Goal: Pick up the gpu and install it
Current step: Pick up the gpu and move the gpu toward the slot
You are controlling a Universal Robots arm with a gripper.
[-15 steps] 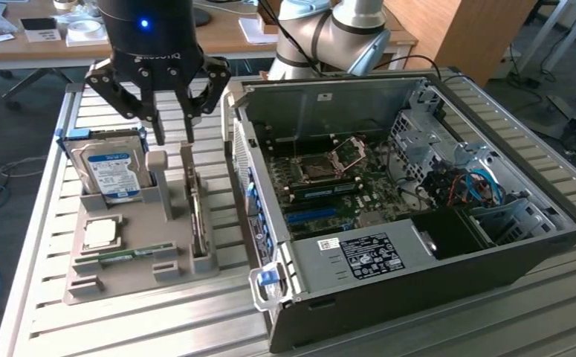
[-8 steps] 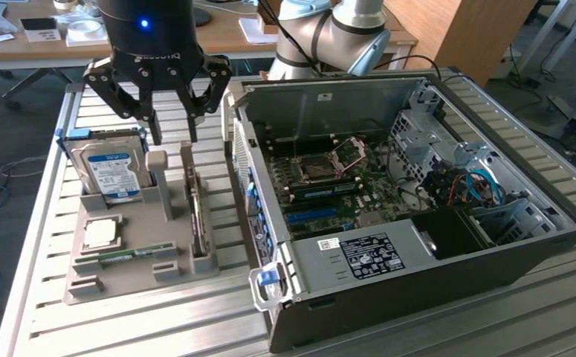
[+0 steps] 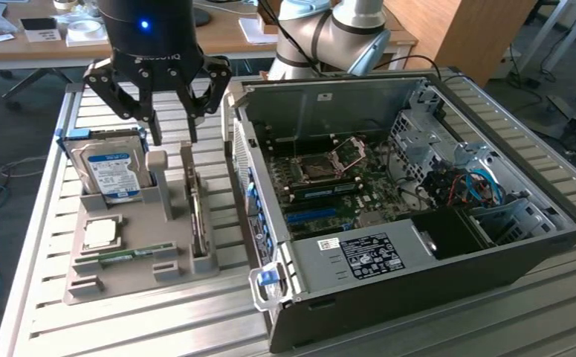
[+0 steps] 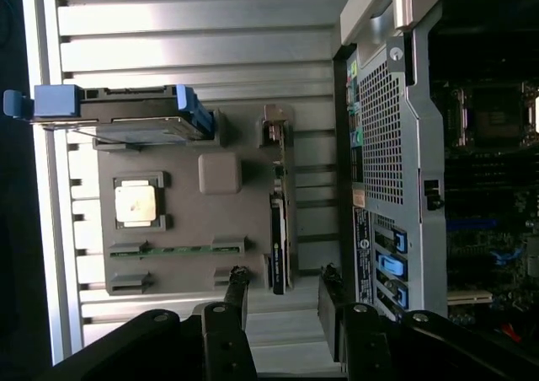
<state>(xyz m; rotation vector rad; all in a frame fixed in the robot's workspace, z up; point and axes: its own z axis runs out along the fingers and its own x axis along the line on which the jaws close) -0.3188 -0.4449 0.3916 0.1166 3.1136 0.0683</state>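
Even indoor light. The slatted metal table (image 3: 119,327) shines pale, washed nearly white in the wrist view; inside, the open computer case (image 3: 447,297) sits in shadow.

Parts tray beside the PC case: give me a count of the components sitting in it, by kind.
gpu: 1
hard drive: 1
processor chip: 1
memory stick: 1
Total: 4
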